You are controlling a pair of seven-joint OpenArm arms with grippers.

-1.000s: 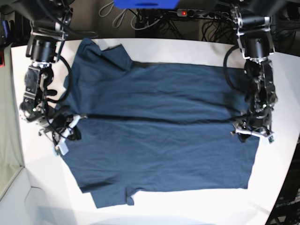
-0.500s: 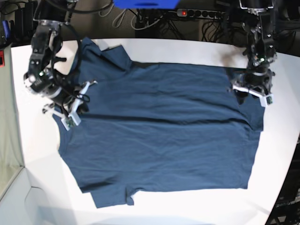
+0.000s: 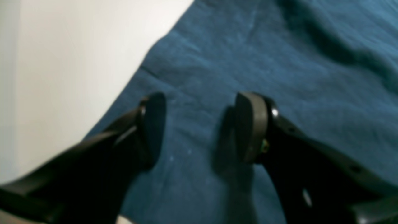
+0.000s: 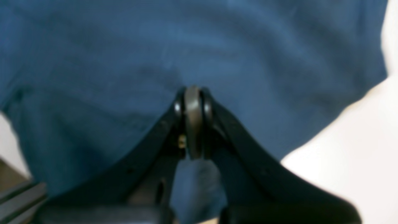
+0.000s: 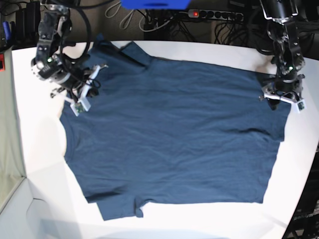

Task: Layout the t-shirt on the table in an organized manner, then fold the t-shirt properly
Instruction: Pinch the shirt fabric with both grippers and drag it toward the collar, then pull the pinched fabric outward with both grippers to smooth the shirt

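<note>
The dark navy t-shirt (image 5: 169, 134) lies spread nearly flat on the white table (image 5: 30, 149), with its sleeves toward the left and its hem toward the right. My right gripper (image 5: 82, 97) is at the shirt's far left corner by a sleeve. In the right wrist view that gripper (image 4: 192, 93) is shut, with blue t-shirt (image 4: 124, 62) cloth bunched between its jaws. My left gripper (image 5: 280, 99) hovers at the shirt's far right corner. The left wrist view shows this gripper (image 3: 199, 124) open, fingers (image 3: 252, 124) apart just over the t-shirt (image 3: 279, 62), holding nothing, beside bare table (image 3: 62, 62).
A power strip (image 5: 214, 15) and tangled cables lie beyond the table's far edge, next to a blue object (image 5: 154, 4). The table's curved front edge runs along the bottom right. Bare white table (image 4: 357, 140) borders the shirt on all sides.
Both grippers moved toward the far edge of the table. The shirt's already spread upper half shifted a little with them, and the crease across the middle is now mostly smoothed out.
</note>
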